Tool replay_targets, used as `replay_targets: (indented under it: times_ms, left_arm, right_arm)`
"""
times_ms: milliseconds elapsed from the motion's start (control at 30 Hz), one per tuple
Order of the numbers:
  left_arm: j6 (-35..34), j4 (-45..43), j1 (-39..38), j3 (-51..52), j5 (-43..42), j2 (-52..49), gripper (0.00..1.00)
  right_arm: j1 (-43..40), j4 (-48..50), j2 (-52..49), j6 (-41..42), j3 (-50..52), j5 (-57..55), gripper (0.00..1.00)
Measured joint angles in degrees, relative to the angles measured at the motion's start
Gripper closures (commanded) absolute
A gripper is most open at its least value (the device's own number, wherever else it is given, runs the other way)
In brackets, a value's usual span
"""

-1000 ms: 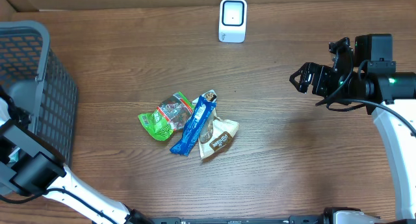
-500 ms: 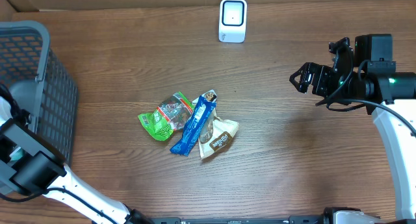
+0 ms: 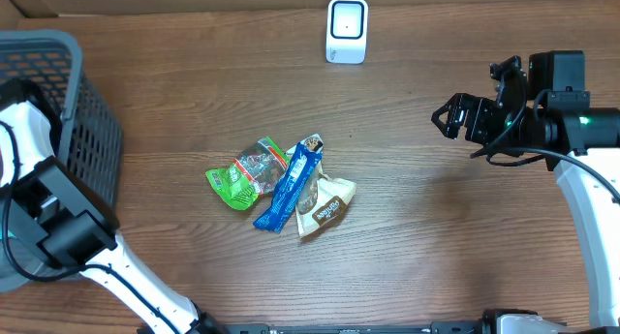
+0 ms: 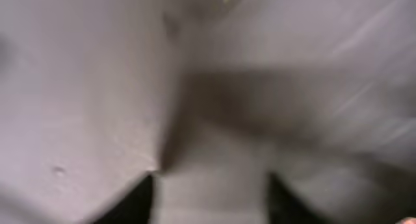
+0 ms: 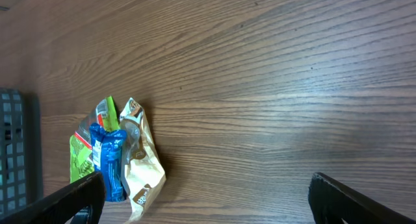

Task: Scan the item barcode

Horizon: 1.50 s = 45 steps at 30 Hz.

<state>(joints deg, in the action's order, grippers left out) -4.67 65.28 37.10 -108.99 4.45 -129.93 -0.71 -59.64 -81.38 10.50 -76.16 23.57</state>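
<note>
Three snack items lie in a pile mid-table: a green packet (image 3: 237,172), a blue bar (image 3: 289,185) across it, and a tan packet (image 3: 325,206). The white scanner (image 3: 347,29) stands at the table's far edge. My right gripper (image 3: 448,118) hovers open at the right, well clear of the pile; its wrist view shows the blue bar (image 5: 107,160) and tan packet (image 5: 140,160) far left of its gripper (image 5: 208,198). The left arm (image 3: 34,150) reaches over the basket. The left wrist view is blurred; the left gripper (image 4: 211,198) shows two dark fingers apart over a grey surface.
A dark grey mesh basket (image 3: 92,131) stands at the table's left edge, under the left arm. Bare wooden table (image 3: 417,227) lies between the pile and the right arm. A cardboard edge runs along the back.
The left arm has swung up and rightward into view over the basket, and the basket's right side has shifted slightly right. The right arm and the pile have not moved.
</note>
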Motion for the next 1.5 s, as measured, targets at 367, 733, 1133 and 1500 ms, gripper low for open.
replay_targets:
  times_ms: [367, 733, 1133, 1500]
  left_arm:
    - [2.0, -4.3, 0.1, -3.6, 16.2, -0.2, 0.05]
    - [4.7, -6.6, 0.3, -1.8, 28.3, -0.6, 0.09]
    - [3.4, -7.5, 4.3, 2.3, 34.0, -1.1, 0.17]
    - [-0.9, -6.6, 6.2, 3.3, 30.5, -1.2, 0.96]
  right_arm:
    - [0.0, 0.2, 0.0, 0.0, 0.0, 0.0, 0.00]
    - [0.0, 0.3, 0.0, 0.0, 0.0, 0.0, 0.00]
    - [0.0, 0.3, 0.0, 0.0, 0.0, 0.0, 0.00]
    - [0.0, 1.1, 0.0, 0.0, 0.0, 0.0, 0.00]
